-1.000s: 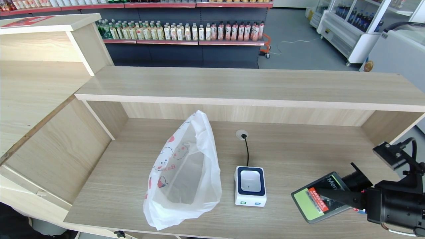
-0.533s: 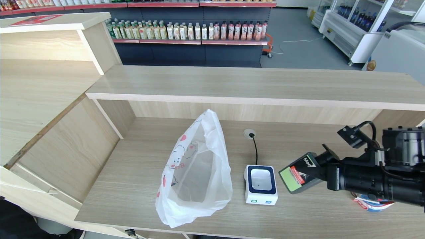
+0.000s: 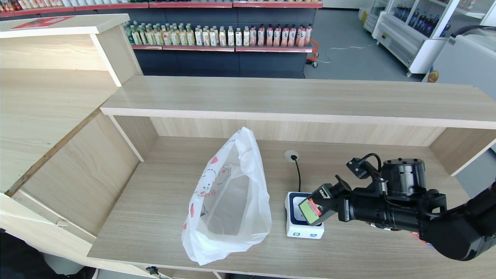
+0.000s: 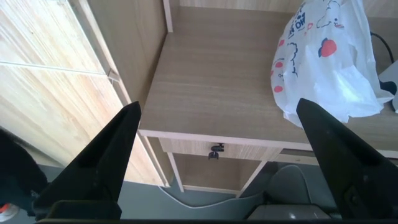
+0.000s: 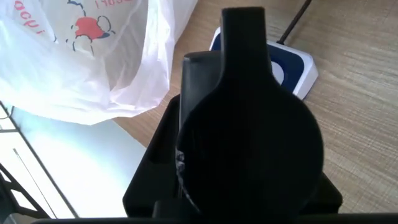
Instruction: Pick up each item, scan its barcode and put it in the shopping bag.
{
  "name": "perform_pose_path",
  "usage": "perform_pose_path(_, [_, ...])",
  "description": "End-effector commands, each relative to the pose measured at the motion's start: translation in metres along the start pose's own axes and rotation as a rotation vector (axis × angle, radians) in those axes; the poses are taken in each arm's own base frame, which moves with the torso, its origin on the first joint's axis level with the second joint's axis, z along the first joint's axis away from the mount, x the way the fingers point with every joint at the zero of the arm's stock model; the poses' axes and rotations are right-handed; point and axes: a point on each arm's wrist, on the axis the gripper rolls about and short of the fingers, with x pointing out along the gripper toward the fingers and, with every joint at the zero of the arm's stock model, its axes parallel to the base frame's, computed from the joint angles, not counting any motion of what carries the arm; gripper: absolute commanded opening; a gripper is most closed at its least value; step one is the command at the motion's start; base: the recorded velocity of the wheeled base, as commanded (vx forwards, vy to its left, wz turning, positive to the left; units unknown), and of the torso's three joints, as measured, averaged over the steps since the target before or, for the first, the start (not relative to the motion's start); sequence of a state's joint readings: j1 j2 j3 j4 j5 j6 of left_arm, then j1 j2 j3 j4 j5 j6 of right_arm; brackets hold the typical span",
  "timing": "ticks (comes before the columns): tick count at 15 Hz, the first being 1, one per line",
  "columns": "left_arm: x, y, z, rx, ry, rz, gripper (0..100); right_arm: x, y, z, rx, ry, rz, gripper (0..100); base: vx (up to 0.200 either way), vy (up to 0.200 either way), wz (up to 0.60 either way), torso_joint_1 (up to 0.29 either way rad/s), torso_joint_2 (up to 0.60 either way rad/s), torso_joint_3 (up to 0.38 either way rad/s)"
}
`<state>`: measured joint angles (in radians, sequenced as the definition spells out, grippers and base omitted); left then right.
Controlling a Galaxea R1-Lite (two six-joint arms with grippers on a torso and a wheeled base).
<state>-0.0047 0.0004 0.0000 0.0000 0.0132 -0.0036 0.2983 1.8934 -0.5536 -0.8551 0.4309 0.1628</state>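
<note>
Over the scanner [image 3: 304,232], the box [image 3: 311,208] half hides it.

Right arm [image 3: 391,215]: matte black, cylindrical segments. Round joint cap [image 3: 403,166] ringed with small screws. Thin black cable [image 3: 373,154] loops to a small black box camera [image 3: 356,166]. Left fingers [image 4: 102,165]: black, flat, tapering wedges. Right finger [image 5: 242,43]: black, wide and round, narrowing to a blunt tip.

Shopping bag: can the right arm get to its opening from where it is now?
Probably yes. The right end effector holds the box just over the scanner, right beside the shopping bag, with nothing standing between them on the counter. The bag's mouth looks open.
</note>
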Motion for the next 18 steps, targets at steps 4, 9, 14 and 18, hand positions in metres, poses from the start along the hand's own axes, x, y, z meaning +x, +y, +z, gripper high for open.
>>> perform_pose_path(4, [0.0,0.0,0.0,-0.001,0.0,0.001,100,0.026,-0.005,-0.015,0.006,0.065,0.021,0,0.0,0.0,0.0,0.0,0.0,0.0])
perform_pose_path(9, [0.0,0.0,0.0,0.01,0.0,0.001,100,0.041,-0.001,-0.007,-0.02,0.035,0.045,0,0.0,0.0,0.0,0.0,0.0,0.0])
perform_pose_path(14, [0.0,0.0,0.0,0.008,0.0,0.001,100,0.013,0.014,0.022,-0.012,-0.077,0.061,0,0.0,0.0,0.0,0.0,0.0,0.0])
perform_pose_path(18, [0.0,0.0,0.0,0.007,0.0,0.001,100,-0.041,0.035,0.037,-0.088,-0.189,0.063,0,0.0,0.0,0.0,0.0,0.0,0.0])
